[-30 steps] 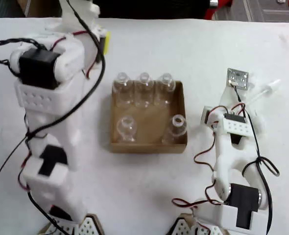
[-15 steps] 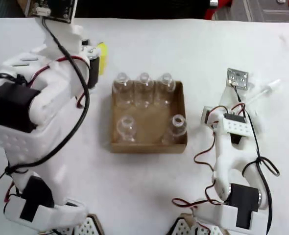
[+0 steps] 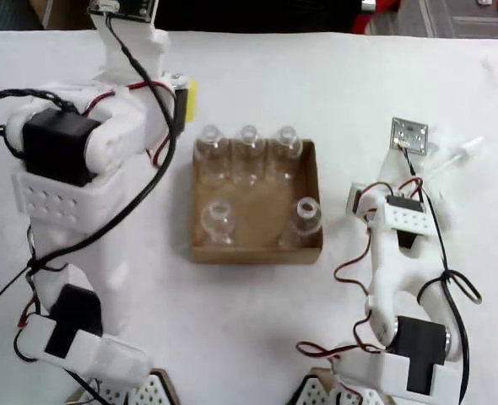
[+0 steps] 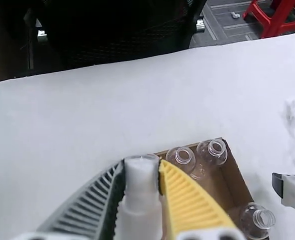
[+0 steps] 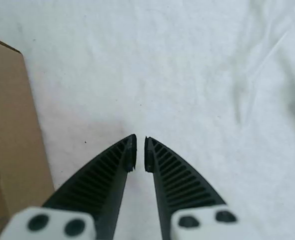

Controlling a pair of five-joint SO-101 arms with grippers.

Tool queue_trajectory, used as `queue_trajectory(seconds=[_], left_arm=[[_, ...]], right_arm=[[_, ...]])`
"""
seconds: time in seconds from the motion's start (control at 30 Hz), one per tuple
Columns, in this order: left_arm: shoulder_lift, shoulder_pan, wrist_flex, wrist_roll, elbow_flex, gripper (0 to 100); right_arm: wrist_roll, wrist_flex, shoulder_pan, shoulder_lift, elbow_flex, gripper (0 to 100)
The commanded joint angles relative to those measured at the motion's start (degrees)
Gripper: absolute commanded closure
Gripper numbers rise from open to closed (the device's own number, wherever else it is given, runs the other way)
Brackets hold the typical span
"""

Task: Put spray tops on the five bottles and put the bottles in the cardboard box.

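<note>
Over on the left, the left gripper [image 4: 141, 162] is raised above the table [image 3: 333, 76], just beside the box's far left corner. Its grey and yellow jaws are clamped on a white top [image 4: 140, 186], which stands upright between them (I take it for a spray top, though its lower part is hidden by the fingers).

In the middle sits the box [image 3: 257, 251], flat on the table and open upward. All five bottles [image 3: 218, 221] stand inside it, three in a row along the far wall and two near the front wall, one toward each front corner. Every neck I can see is bare, with no top fitted.

To the right of the box, the right gripper [image 5: 140, 146] points down at the bare cloth with the box's side wall close by. Its black jaws are drawn together to a thin slit, with nothing between them.

Farthest right, a second top [image 3: 458, 157] lies on its side on the table, apart from the box.
</note>
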Motion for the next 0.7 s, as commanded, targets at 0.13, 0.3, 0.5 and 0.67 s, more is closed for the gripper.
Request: queue_trajectory(seconds=[0.13,0.3,0.5,0.67], left_arm=[[-5.6,2.2,-0.4,0.3,4.7,98],[-12.1,4.6,-3.1,-2.5,10.8,98],[-20.7,4.1,-12.9,-3.8,28.1,98],[-30.5,4.1,-26.6,-3.8,44.6,98]], right_arm=[[0.7,-1.0,-0.6,-0.6,-0.4,98.1],[0.7,-1.0,-0.6,-0.6,-0.4,98.1],[0.7,-1.0,-0.6,-0.6,-0.4,98.1],[0.7,-1.0,-0.6,-0.6,-0.4,98.1]])
